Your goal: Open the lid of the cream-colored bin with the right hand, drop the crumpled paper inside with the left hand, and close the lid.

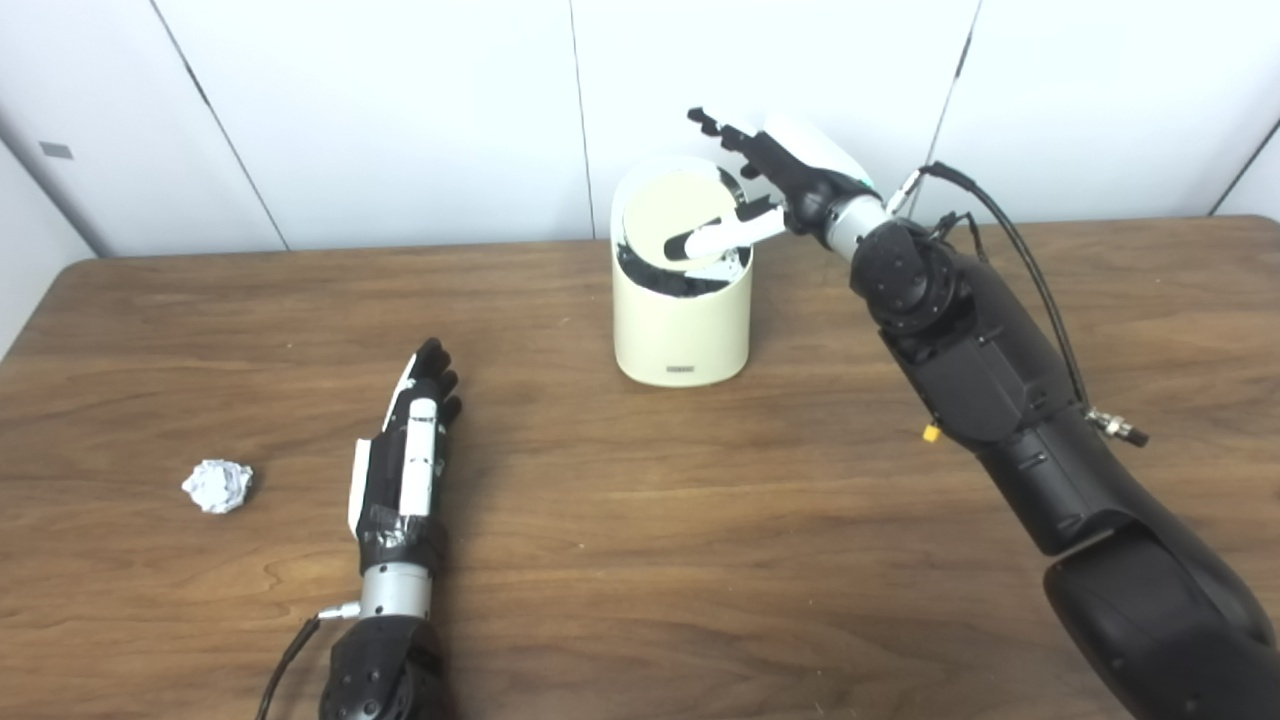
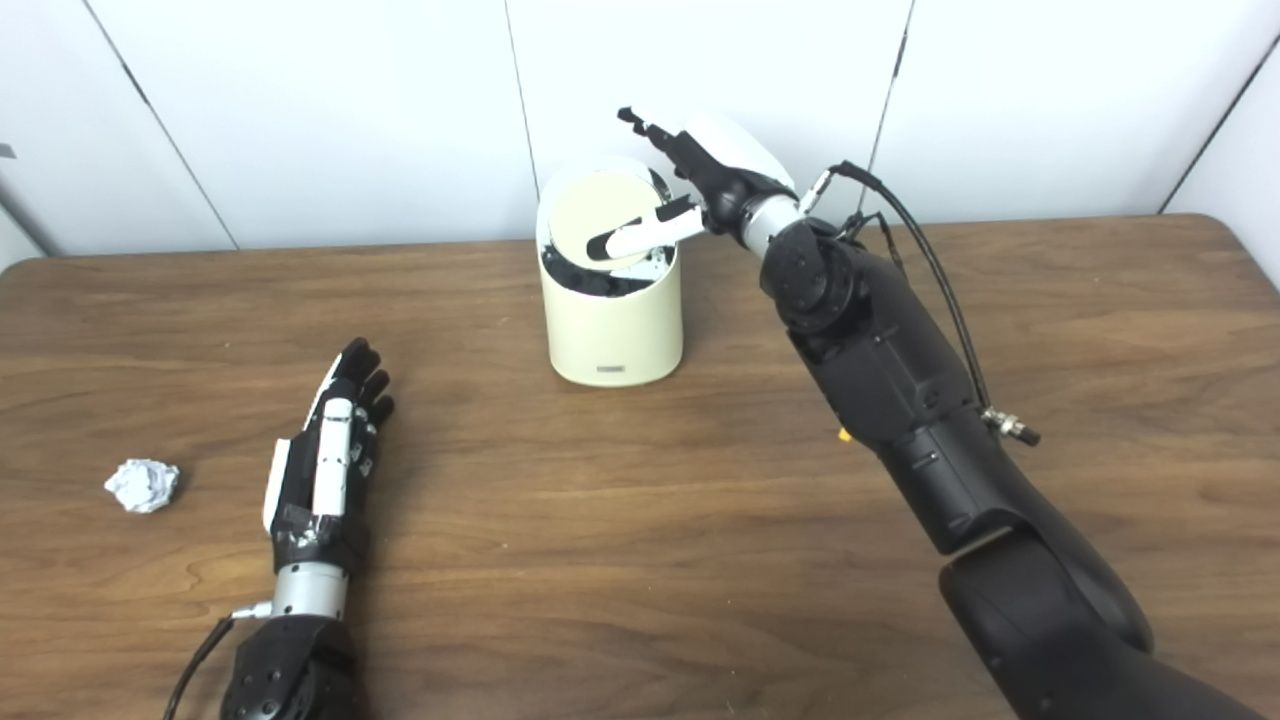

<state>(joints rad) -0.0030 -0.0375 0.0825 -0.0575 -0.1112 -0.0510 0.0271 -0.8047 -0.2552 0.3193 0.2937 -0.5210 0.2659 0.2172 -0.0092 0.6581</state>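
- Right hand (image 1: 775, 185) is seen first, reached over the far right side of the bin; its fingers are spread apart and nothing is clamped, while the thumb (image 1: 722, 236) is laid across the lid. This pose is judged as a push on the lid, so that the opening is uncovered.
- Largest of all is the wooden table (image 1: 700, 560), on which everything is placed.
- Next is the right arm (image 1: 980, 370), stretched diagonally from the lower right corner up to the bin, because the bin is set far from the robot.
- The cream-colored bin (image 1: 683, 335) is stood upright near the far edge of the table, its long axis vertical and its mouth pointed upward.
- The round lid (image 1: 672, 205) is tilted, its flat face turned toward the camera and a little to the left. A dark gap is shown under its lower edge, so the lid is judged as partly open.
- The left hand (image 1: 405, 465) is held on edge above the table, fingers together and pointed away from the robot toward the far wall. Nothing is held by it; it seems to be kept waiting.
- The crumpled paper (image 1: 217, 485) is rested on the table near the left hand, on its left side and not touched. It is well apart from the bin. No clear long axis is shown by it, as its shape is nearly round.
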